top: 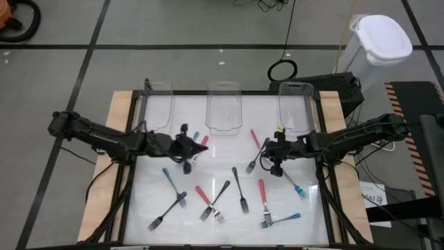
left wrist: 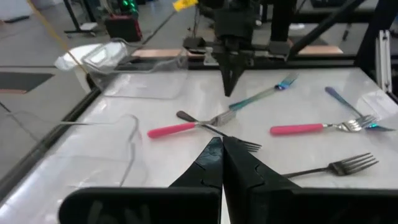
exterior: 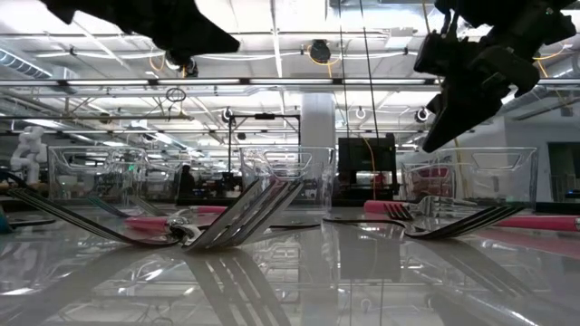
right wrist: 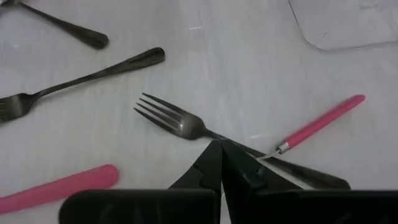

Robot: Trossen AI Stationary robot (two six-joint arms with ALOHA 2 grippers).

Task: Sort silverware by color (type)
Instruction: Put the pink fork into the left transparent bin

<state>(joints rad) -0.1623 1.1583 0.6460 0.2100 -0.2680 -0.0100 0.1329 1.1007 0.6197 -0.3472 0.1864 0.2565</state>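
Forks with pink, black and teal handles lie flat and scattered on the white table (top: 222, 229). My left gripper (left wrist: 222, 144) is shut on nothing and hovers over the table's left-middle (top: 187, 149), beside a teal fork (top: 195, 135) and a red fork (top: 203, 141). My right gripper (right wrist: 221, 146) is shut and empty, raised above the table (exterior: 433, 136) at right of centre (top: 274, 158). Below it lie a black fork (right wrist: 168, 117) and a pink-handled fork (right wrist: 320, 124). The left wrist view shows a pink fork (left wrist: 171, 129) crossed by a black one (left wrist: 245, 144).
Three clear plastic trays stand along the far edge (top: 158, 104), (top: 224, 105), (top: 295, 104). More forks lie near the near edge: black (top: 166, 212), pink (top: 203, 196), black (top: 241, 189), pink (top: 263, 194), teal (top: 284, 219), (top: 168, 179). A raised dark frame (top: 132, 180) borders the table.
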